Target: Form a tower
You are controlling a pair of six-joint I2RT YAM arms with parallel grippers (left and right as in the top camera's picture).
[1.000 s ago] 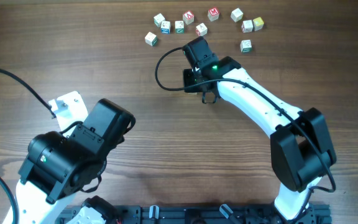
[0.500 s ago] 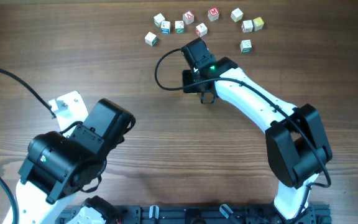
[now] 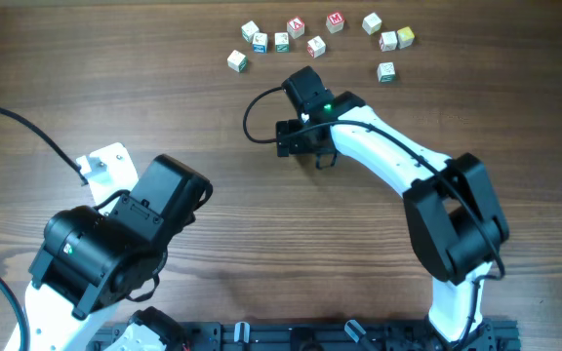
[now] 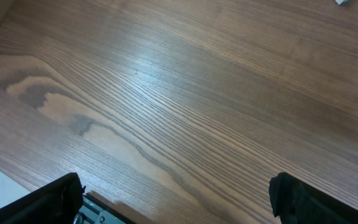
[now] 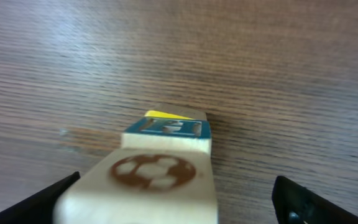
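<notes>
The tower (image 5: 166, 168) fills the right wrist view: a pale cube with a brown ball print on top, then a blue-faced cube, with a yellow face at the bottom, all standing on the wooden table. My right gripper (image 5: 179, 202) is open, and its dark fingertips (image 5: 300, 200) stand apart on either side of the top cube. From overhead the right gripper (image 3: 301, 136) covers the tower. My left gripper (image 4: 176, 202) is open over bare wood, with nothing between its fingers.
Several loose letter cubes (image 3: 296, 27) lie scattered along the far edge, from one on the left (image 3: 236, 60) to one on the right (image 3: 405, 37). A black cable (image 3: 254, 109) loops left of the right wrist. The left arm (image 3: 115, 244) sits at the near left.
The right gripper's jaws have spread from nearly closed to wide apart, letting go of the top cube. The right wrist has moved slightly down. The left arm has not moved.
</notes>
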